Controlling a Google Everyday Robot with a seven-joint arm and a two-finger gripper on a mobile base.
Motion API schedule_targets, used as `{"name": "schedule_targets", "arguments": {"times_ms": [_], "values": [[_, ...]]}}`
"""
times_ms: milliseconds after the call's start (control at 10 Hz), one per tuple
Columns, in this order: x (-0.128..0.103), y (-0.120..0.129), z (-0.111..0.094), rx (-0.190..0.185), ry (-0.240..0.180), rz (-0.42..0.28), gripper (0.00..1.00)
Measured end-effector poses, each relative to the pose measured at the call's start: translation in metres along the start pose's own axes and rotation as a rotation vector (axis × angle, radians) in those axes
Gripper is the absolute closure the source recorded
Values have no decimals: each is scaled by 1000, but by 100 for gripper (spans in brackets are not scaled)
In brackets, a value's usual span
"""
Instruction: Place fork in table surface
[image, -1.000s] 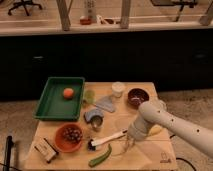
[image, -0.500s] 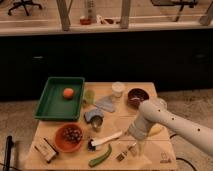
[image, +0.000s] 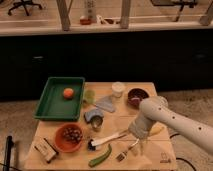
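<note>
The gripper is seen low over the front of the table, just right of the middle, with the fork directly beneath it; the gripper is open and has released the utensil. The fork lies slantwise, its darker pronged end pointing toward the front-left, and it appears to be down on the wooden top. Compared with a second ago, the arm has been raised and drawn slightly toward the front edge, and the fork has stayed on the table, so that the slim handle now shows separately from the wrist. This is judged to mean that the placing is almost complete: what is left would be a straight lift away. Just to the left, the white-handled brush and the green pod are found close by, so a sideways retreat might disturb them. A banana is partly hidden behind the arm. Farther out, the red bowl and the green tray are well apart from the work.
</note>
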Motion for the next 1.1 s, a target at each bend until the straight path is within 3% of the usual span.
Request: {"name": "schedule_targets", "arguments": {"times_ms": [1100], "values": [[-4,-7,-6,-16,17,-29,20]]}}
